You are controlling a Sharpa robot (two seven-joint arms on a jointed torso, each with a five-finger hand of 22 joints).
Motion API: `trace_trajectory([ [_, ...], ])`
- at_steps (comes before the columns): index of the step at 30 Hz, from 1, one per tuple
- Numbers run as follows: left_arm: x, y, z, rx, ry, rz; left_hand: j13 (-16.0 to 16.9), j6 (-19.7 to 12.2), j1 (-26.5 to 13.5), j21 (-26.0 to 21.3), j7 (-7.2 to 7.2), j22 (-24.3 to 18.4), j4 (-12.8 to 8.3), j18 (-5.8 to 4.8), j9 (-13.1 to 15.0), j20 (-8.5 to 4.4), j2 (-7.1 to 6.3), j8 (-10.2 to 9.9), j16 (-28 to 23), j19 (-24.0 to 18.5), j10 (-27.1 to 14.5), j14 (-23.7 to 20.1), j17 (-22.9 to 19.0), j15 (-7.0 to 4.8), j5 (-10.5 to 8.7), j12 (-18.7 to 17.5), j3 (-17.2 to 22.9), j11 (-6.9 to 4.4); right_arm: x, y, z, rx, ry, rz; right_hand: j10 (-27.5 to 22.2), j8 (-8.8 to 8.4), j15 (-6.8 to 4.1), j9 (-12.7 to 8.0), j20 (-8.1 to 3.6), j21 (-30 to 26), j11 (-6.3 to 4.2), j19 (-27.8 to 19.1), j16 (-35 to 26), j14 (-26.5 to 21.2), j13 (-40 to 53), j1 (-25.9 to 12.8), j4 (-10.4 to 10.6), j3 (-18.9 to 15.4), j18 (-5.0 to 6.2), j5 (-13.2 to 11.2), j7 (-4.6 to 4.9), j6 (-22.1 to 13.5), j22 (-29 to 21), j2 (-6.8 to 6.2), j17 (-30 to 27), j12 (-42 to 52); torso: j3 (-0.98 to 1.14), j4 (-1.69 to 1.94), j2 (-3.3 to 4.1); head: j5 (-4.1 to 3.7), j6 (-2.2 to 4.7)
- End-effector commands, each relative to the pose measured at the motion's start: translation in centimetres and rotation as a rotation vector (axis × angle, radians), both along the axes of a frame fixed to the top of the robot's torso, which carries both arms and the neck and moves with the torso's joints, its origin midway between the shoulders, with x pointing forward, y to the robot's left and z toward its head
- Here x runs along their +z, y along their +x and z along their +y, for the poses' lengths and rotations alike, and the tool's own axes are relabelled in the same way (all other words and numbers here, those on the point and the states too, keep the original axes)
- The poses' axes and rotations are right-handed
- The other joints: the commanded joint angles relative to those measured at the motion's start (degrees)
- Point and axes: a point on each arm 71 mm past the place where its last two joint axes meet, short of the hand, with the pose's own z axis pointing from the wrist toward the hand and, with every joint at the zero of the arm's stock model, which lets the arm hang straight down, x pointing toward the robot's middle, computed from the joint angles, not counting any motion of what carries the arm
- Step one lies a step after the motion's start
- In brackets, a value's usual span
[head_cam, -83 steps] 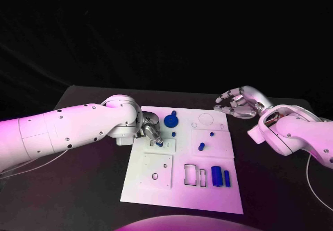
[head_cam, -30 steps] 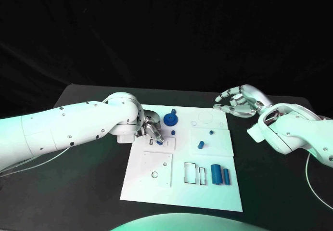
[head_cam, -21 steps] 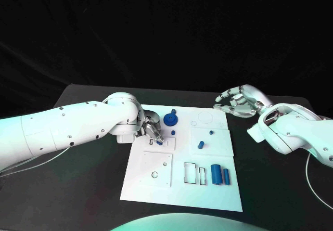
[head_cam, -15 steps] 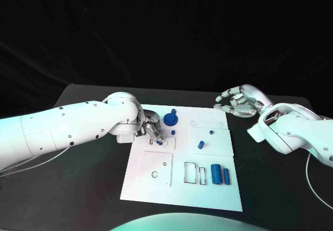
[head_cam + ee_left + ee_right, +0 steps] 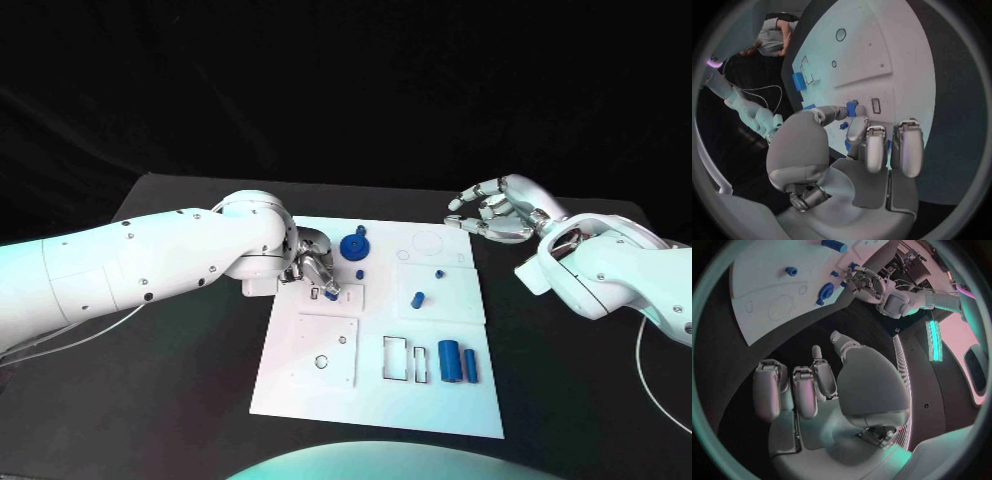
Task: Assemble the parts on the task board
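Fingers (image 5: 856,129) of left hand (image 5: 842,150) pinching small blue part (image 5: 852,107), plainest from its wrist; right hand (image 5: 495,212) loosely curled, empty.

Barely any change across the 2.8 s.

The whole head view sits a touch higher than it did 2.8 s ago: the white rectangular task board (image 5: 378,400) and everything on it have slid up together, so the camera moved and the parts did not. Measured against the board, the silver left hand (image 5: 317,268) and the small blue part (image 5: 332,292) pinched at its fingertips show no shift that can be made out. Over the last 1 s the silver right hand (image 5: 498,210), fingers curled beyond the board's far right corner, may have drifted very slightly outward, but the difference is too small to be sure of.
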Motion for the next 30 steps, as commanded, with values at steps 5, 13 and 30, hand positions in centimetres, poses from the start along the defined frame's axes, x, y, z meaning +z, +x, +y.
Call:
trace_trajectory([
  [5,-0.46,-0.25,0.13,-0.019,0.021,0.045,-0.9,4.0,-1.1,0.3,-3.57,6.3,-9.0,-1.19,0.1,-0.56,1.06,0.2,0.2,2.4,0.3,6.2,15.1,-0.56,0.15,-0.6,8.7,-0.24,-0.06,-0.06,0.07,0.009,-0.006,0.004,-0.1,0.24,0.11,0.1,-0.15,-0.3,-0.01,-0.3,-0.3,4.6,1.5,0.4,0.0,-0.3,0.17,0.2,-0.03,0.2,3.1,0.03,8.8,-0.1,0.01,-0.01,-0.01,0.03,-0.16],
  [13,-0.54,-0.25,0.30,-0.024,0.028,0.056,-1.4,4.3,-1.4,0.4,-3.71,6.5,-9.0,-1.23,0.2,-0.63,1.41,0.2,0.2,2.4,0.3,6.2,15.1,-0.64,0.01,-1.0,8.5,-0.36,-0.06,-0.07,0.03,0.009,-0.007,0.004,-0.1,0.24,0.11,0.1,-0.15,-0.3,-0.01,-0.3,-0.3,4.6,1.5,0.4,0.0,-0.3,0.17,0.2,-0.03,0.2,3.1,0.03,8.8,-0.1,0.00,0.00,0.00,0.01,-0.18],
  [30,-0.57,-0.21,-0.21,-0.027,0.020,0.061,-1.3,5.0,-2.1,0.4,-3.99,6.6,-8.8,-1.25,0.1,-0.79,2.27,0.2,0.2,2.5,0.7,6.2,15.1,-0.81,-0.46,-0.9,7.7,-0.57,-0.06,-0.07,0.07,0.010,-0.007,0.003,-0.1,0.24,0.11,0.1,-0.15,-0.3,-0.01,-0.3,-0.3,4.6,1.5,0.4,0.0,-0.3,0.17,0.2,-0.03,0.2,3.1,0.03,8.8,-0.1,0.02,-0.03,-0.02,-0.01,-0.40],
])
